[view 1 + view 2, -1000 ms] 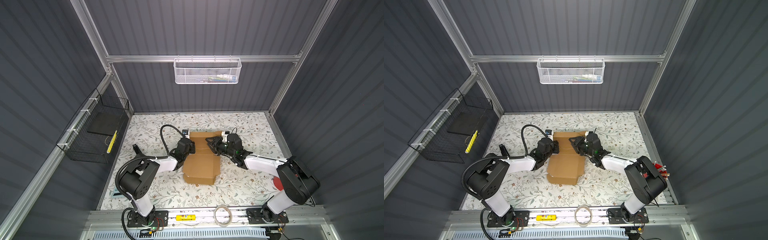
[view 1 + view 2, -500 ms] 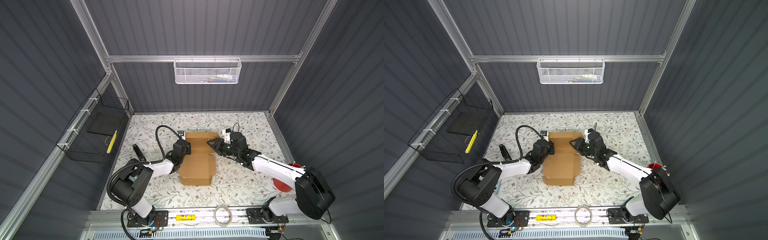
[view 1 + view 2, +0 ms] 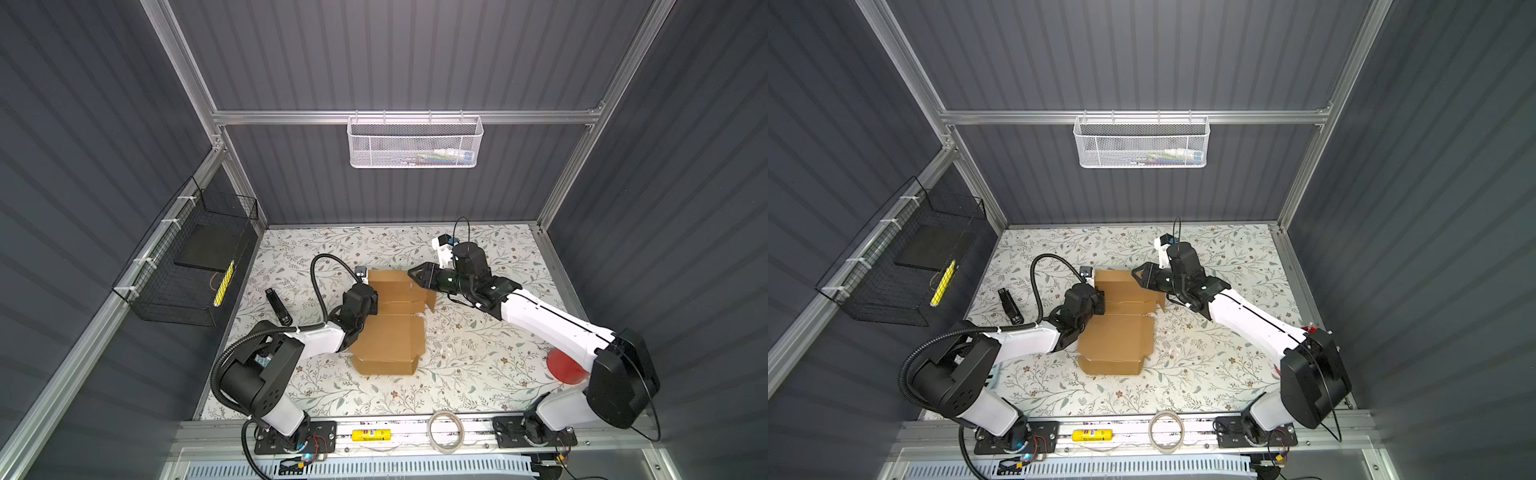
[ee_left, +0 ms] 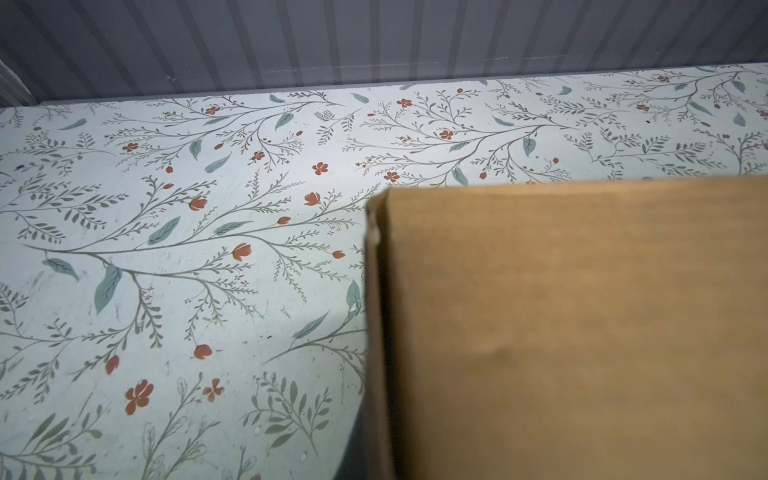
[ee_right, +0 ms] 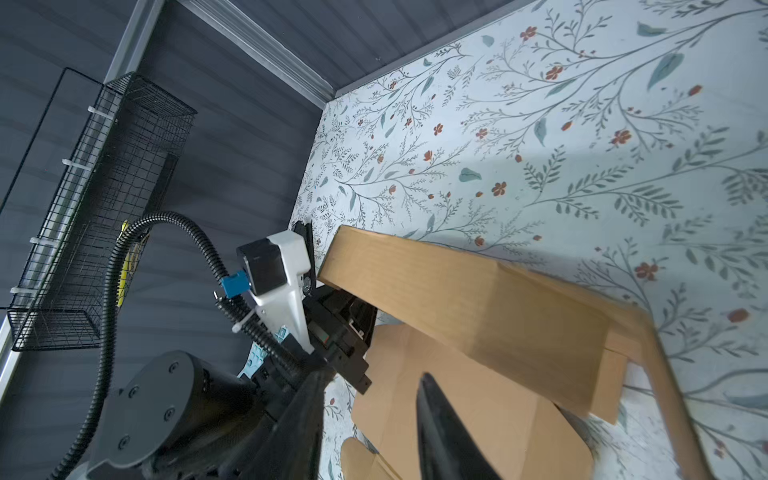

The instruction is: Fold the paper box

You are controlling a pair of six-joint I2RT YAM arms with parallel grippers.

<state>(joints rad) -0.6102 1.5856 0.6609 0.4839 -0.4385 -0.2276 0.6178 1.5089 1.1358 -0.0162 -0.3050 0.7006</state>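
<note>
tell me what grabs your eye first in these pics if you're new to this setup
The brown paper box lies half folded mid-table on the floral table cover, its far flap raised. Crowding it are the left hand at its left edge and the right hand, open, at the raised flap's right end. A white mesh basket hangs on the back wall.

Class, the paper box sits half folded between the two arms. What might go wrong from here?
1. The right gripper, jaws apart, grips nothing, so the raised far flap of the paper box may spring back flat.
2. The left gripper, shut at the box's left edge, could shove the box sideways instead of creasing it.
</note>
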